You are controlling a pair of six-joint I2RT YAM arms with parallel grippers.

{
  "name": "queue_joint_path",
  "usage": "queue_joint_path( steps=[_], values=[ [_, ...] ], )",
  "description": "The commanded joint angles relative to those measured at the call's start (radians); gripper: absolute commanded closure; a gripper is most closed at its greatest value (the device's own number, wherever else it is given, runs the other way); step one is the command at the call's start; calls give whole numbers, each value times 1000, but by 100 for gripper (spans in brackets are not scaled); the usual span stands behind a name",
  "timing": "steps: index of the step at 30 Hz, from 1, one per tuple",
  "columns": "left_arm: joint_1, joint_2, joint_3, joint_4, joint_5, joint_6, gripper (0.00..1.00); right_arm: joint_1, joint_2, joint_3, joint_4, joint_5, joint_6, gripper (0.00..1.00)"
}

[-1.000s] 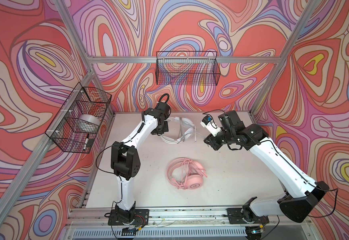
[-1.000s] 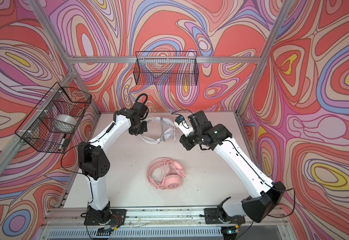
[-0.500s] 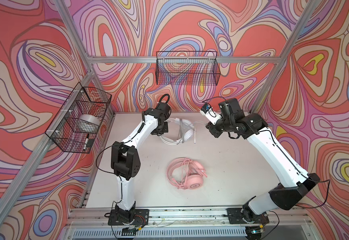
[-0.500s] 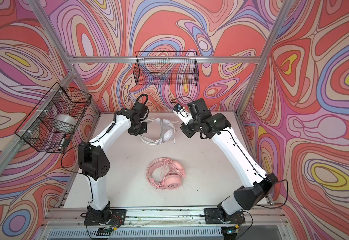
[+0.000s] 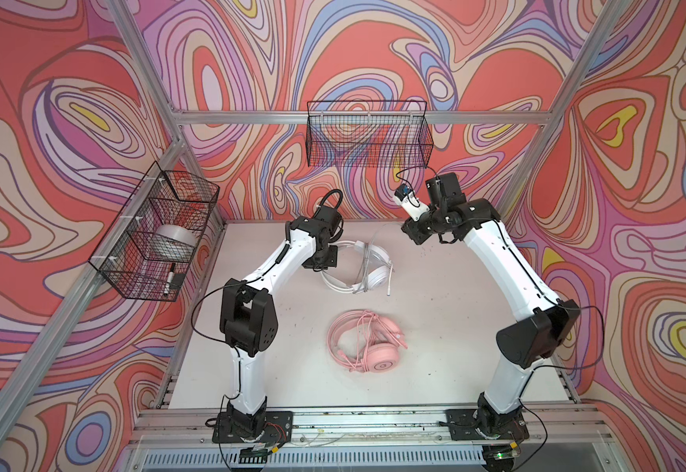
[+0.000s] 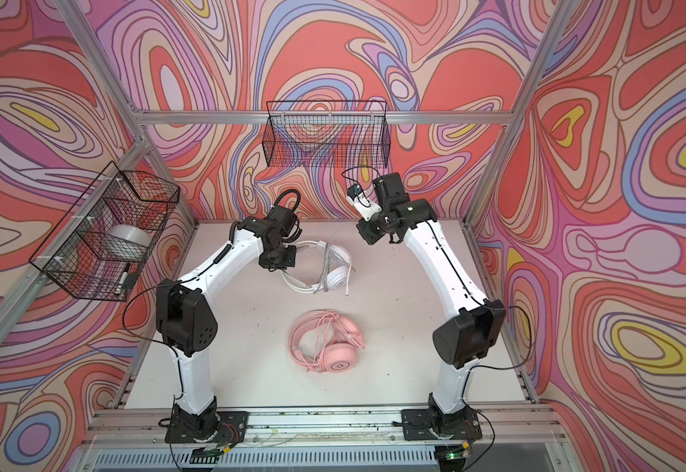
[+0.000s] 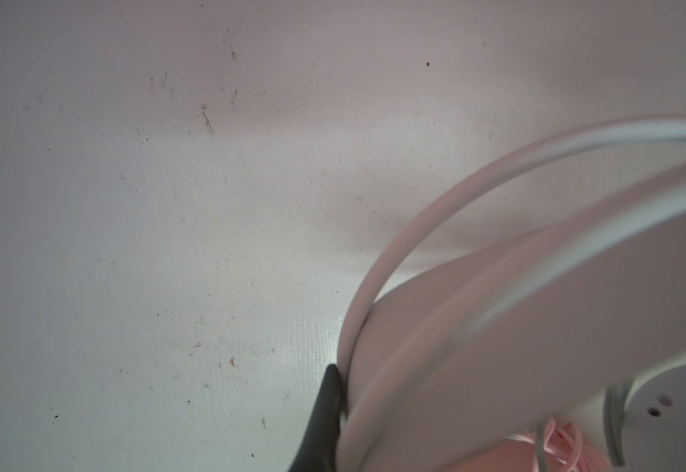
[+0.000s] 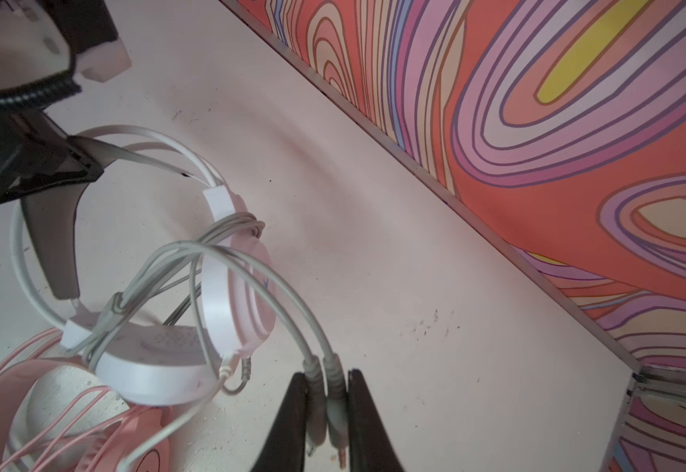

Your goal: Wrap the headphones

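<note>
The white headset [image 5: 368,265] is held at the rear of the table [image 5: 435,327] by the left gripper [image 5: 326,262] clamped on its headband [image 8: 141,135], and its cable [image 8: 276,282] plugs [image 8: 335,392] are pinched by the right gripper [image 8: 327,408], raised to its right.

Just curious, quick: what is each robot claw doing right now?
Left gripper: shut on the headband of the white plastic headset.
Right gripper: shut on two plug ends of the grey-white cable.

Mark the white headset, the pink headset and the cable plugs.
white headset [image 5: 376,277]: a top view, ear cup.
pink headset [image 5: 383,356]: a top view, ear cup.
cable plugs [image 8: 334,386]: right wrist view, grey sleeve.
</note>
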Motion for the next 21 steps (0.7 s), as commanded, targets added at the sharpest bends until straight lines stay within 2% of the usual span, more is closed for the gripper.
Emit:
queue_joint_path(
  steps=[1, 7, 10, 13, 21],
  values=[
    [-4, -92, -27, 49, 67, 49, 100, -32, 75, 50, 56, -79, 73, 100],
    [-4, -161, -90, 95, 99, 74, 100, -59, 211, 97, 63, -175, 147, 100],
    [-4, -181, -115, 110, 114, 71, 100, -62, 244, 62, 67, -206, 192, 100],
    [0, -198, -153, 139, 126, 41, 100, -62, 225, -52, 128, -254, 253, 100],
    [29, -196, -268, 243, 172, -157, 100, -64, 147, -370, 317, -328, 485, 100]
  ],
)
